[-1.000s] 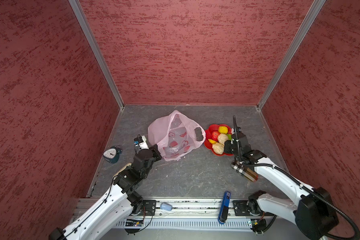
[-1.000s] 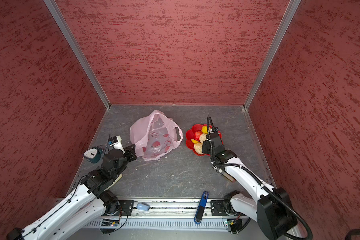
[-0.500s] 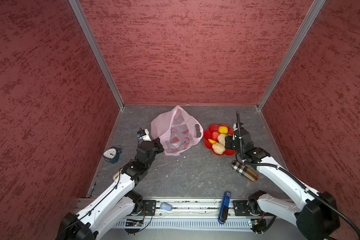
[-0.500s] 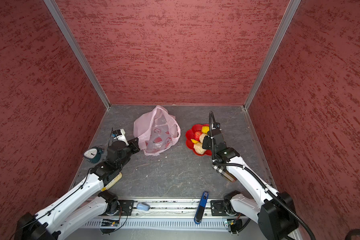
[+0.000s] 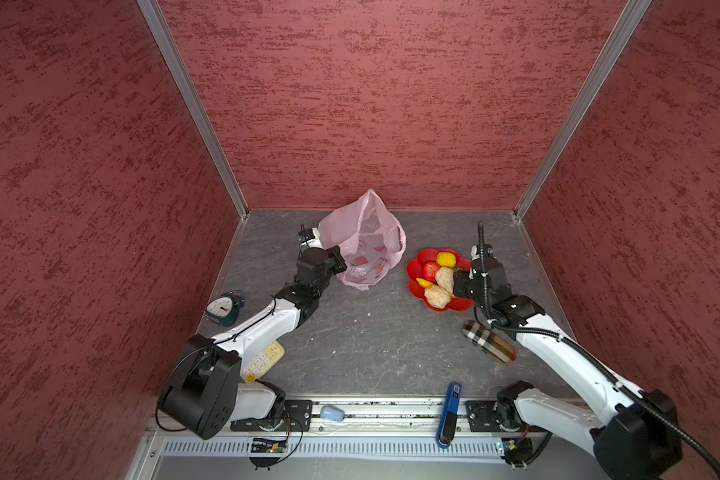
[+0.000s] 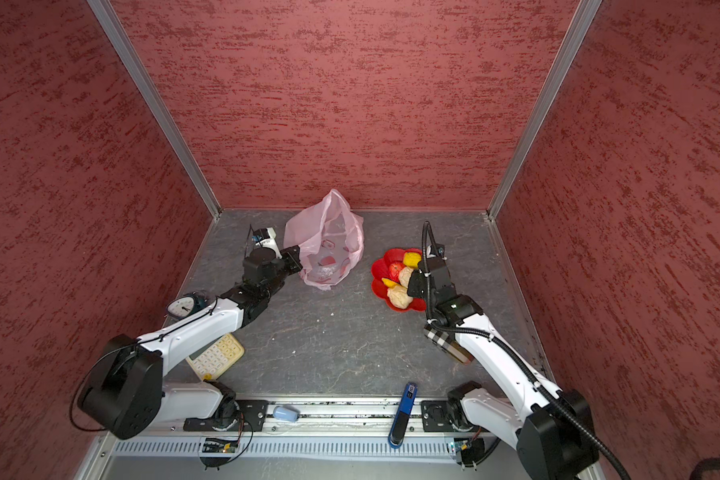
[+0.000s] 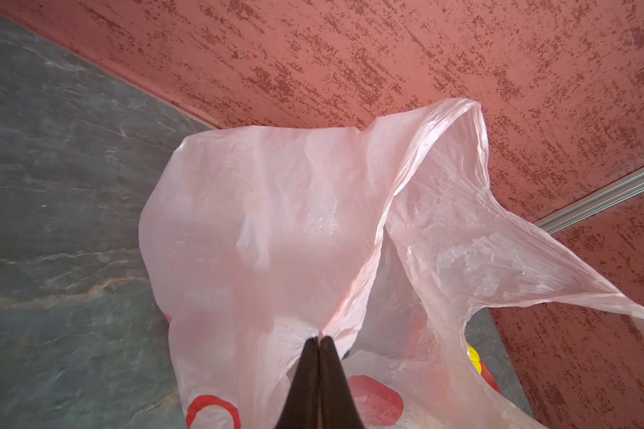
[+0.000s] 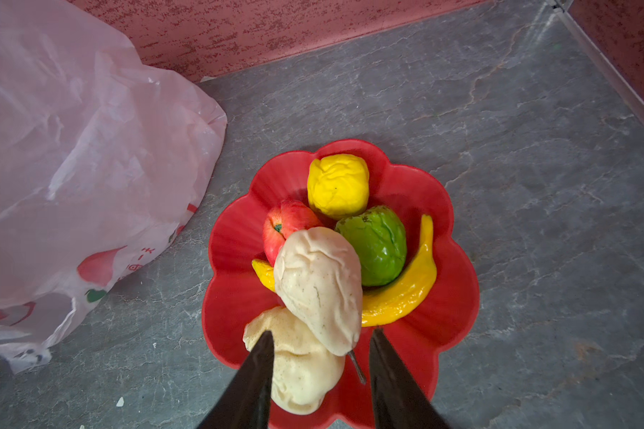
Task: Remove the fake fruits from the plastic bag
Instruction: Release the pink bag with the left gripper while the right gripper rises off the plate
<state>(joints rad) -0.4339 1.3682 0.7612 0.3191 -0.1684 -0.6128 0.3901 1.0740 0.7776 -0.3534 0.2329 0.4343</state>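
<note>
A lab robot test cell: red textured walls (image 5: 350,104) joined by aluminium corner strips (image 5: 193,108) enclose a grey stone-look tabletop (image 5: 371,340), with two white arms (image 5: 262,328) bolted to a metal rail (image 5: 371,415) along its front edge.

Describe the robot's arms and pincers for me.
The left arm and right arm have white shells joined by chunky black joints. The left gripper and right gripper each have two slim black fingers tapering to points. A ribbed black hose runs along the right arm, a thin black wire along the left.

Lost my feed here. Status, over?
Left tool shut on plastic bag. Right tool open over six fake fruits in red dish. Nothing in the way.
</note>
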